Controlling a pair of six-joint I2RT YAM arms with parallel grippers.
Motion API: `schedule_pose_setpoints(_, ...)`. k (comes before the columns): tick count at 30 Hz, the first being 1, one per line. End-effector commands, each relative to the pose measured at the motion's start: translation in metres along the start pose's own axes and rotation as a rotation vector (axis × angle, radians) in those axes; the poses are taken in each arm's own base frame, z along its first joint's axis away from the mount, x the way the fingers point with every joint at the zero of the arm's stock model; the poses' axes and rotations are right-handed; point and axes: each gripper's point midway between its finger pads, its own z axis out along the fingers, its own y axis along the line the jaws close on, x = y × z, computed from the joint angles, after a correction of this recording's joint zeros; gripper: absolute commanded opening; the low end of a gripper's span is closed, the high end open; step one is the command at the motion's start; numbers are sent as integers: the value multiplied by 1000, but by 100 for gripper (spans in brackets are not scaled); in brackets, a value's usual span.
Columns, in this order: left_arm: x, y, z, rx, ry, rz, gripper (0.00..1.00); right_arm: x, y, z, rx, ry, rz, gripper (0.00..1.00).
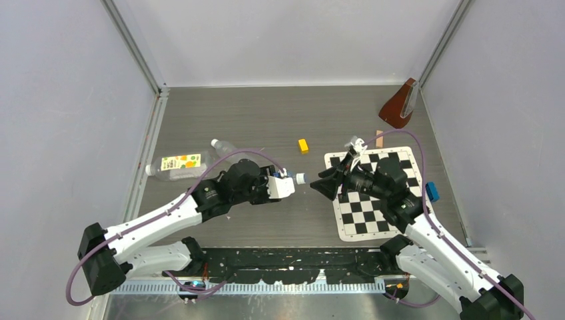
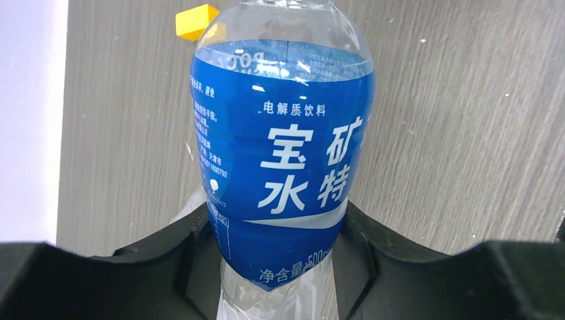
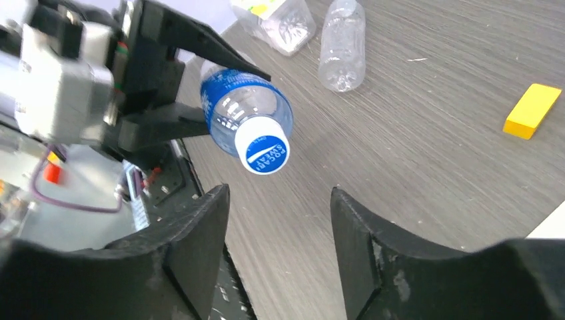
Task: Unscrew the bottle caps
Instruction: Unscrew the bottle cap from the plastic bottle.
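My left gripper [image 1: 283,184] [image 2: 276,267] is shut on the small blue-labelled bottle [image 2: 280,153] [image 3: 230,100] and holds it off the table, on its side, neck pointing right. Its white cap [image 1: 300,178] [image 3: 263,152] with a blue logo sits on the neck and faces my right gripper [image 1: 321,186] [image 3: 280,193]. That gripper is open, with bare table between its fingers and the cap a little beyond the tips, untouched. The wider bottle [image 1: 176,165] [image 3: 276,17] with the white-yellow-orange label and the slim unlabelled bottle [image 1: 226,148] [image 3: 342,43] lie on the table at the back left.
A yellow block [image 1: 303,145] [image 3: 531,110] [image 2: 194,20] lies mid-table. A checkerboard sheet [image 1: 383,217] lies under the right arm, with a blue block [image 1: 433,192] at its right edge. A brown object [image 1: 400,107] stands in the far right corner. Grey walls enclose the table.
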Motion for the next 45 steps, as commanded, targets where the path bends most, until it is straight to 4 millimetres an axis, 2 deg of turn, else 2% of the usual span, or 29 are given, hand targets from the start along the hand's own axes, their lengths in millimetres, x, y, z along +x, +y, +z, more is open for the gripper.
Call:
schedule_pose_setpoints(1, -3, 15, -8, -84, -16, 26, 13, -45, 8, -3, 47, -190, 339, 67)
schedule_pose_setpoints(6, -8, 14, -5, -85, -34, 30, 13, -58, 12, 5, 45, -193, 646, 72)
schedule_pose_setpoints(10, -9, 12, -4, -74, -38, 36, 13, -49, 10, 24, 21, -103, 782, 71)
schedule_pose_setpoints(14, -9, 11, -4, -72, -37, 37, 13, -42, 12, 41, -43, -34, 851, 59)
schedule_pose_setpoints(16, -9, 11, -3, -73, -34, 39, 13, -42, 15, 44, -74, -25, 865, 47)
schedule_pose_setpoints(18, -9, 11, -3, -74, -31, 39, 13, -40, 16, 46, -89, -3, 871, 45)
schedule_pose_setpoints(29, -4, 11, 0, -84, -6, 50, 12, -27, 25, 38, -123, 37, 823, 51)
schedule_pose_setpoints(34, -2, 12, 3, -85, 5, 52, 12, -15, 23, 31, -75, 71, 769, 52)
schedule_pose_setpoints(40, -5, 13, 4, -90, -5, 54, 13, -15, 28, 21, -75, 71, 703, 52)
schedule_pose_setpoints(43, -6, 13, 5, -86, -8, 54, 12, -13, 30, 20, -85, 88, 688, 59)
schedule_pose_setpoints(45, -7, 13, 5, -82, -12, 55, 13, -11, 30, 22, -89, 99, 692, 56)
